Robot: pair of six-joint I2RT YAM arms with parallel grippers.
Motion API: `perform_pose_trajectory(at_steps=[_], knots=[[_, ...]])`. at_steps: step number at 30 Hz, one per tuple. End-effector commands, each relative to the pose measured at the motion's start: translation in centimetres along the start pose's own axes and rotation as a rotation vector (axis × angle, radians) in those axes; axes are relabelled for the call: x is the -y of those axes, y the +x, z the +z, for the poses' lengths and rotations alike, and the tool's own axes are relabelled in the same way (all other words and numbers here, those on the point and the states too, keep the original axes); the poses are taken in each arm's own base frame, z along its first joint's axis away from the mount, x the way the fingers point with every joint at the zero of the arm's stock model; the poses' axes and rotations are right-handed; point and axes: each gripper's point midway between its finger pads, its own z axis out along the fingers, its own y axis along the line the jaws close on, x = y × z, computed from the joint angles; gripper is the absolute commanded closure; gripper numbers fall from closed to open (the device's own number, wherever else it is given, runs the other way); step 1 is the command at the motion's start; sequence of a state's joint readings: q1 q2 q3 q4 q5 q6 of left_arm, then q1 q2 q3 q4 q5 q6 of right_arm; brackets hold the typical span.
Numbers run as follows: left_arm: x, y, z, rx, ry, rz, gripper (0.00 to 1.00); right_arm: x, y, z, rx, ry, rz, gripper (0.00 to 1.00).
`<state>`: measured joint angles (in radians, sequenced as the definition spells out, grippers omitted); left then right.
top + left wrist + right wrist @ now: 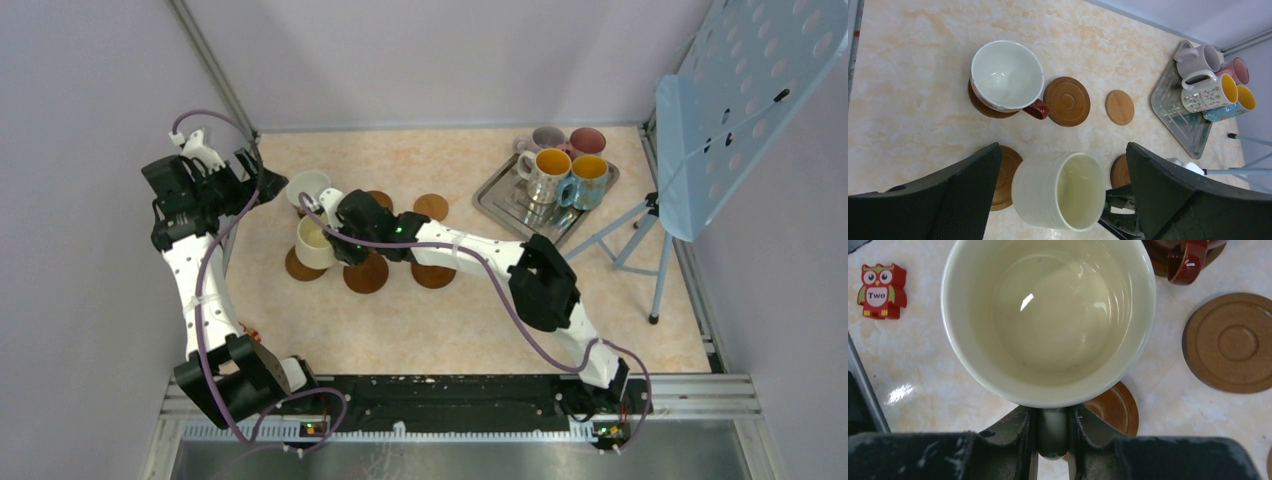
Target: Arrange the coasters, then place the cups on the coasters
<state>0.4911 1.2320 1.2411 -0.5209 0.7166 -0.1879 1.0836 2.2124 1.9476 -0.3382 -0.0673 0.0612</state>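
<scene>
My right gripper (338,238) (1052,415) is shut on the handle of a cream cup (314,243) (1048,315) (1058,190). The cup is tilted, over the edge of the front-left coaster (300,268) (1005,175) (1115,407). A white cup with a red handle (306,187) (1007,75) stands on another coaster (979,100). Bare coasters lie at the front (366,274) (433,273) and at the back, one dark (1067,101) and one lighter (431,207) (1119,107). My left gripper (262,178) (1063,150) hangs open over the table's left edge, holding nothing.
A square silver tray (500,205) (1173,115) at the back right holds lilac (546,137), pink (587,140), white (550,166) and blue (588,177) cups. A pale blue perforated panel on a stand (740,100) sits at the right. A red owl block (881,291) lies beside the cream cup.
</scene>
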Motion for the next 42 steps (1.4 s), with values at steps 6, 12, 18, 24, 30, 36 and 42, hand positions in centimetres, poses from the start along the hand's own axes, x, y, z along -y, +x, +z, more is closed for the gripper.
perform_pose_trajectory(at_steps=[6, 12, 18, 24, 30, 36, 42], knots=[[0.1, -2.4, -0.8, 0.047, 0.001, 0.012, 0.01, -2.1, -8.3, 1.8, 0.224, -0.048, -0.007, 1.00], [0.0, -2.4, -0.9, 0.054, 0.007, 0.011, 0.01, -2.2, -7.5, 3.6, 0.213, -0.034, -0.007, 1.00], [-0.1, -2.1, -1.0, 0.050, 0.013, 0.012, 0.01, -1.9, -6.9, 4.7, 0.208, -0.020, -0.007, 1.00], [-0.3, -1.8, -0.8, 0.043, 0.028, -0.001, 0.01, -1.7, -6.3, 5.5, 0.200, -0.014, -0.001, 1.00], [-0.1, -2.3, -1.0, 0.055, 0.041, -0.004, 0.01, -1.4, -6.3, 6.0, 0.201, 0.003, -0.007, 1.00], [-0.2, -2.2, -0.9, 0.053, 0.046, -0.007, 0.01, -1.5, -6.4, 6.4, 0.209, -0.001, 0.000, 1.00], [-0.5, -2.0, -0.9, 0.049, 0.049, -0.012, 0.01, -1.7, -5.9, 6.9, 0.199, -0.001, -0.001, 1.00]])
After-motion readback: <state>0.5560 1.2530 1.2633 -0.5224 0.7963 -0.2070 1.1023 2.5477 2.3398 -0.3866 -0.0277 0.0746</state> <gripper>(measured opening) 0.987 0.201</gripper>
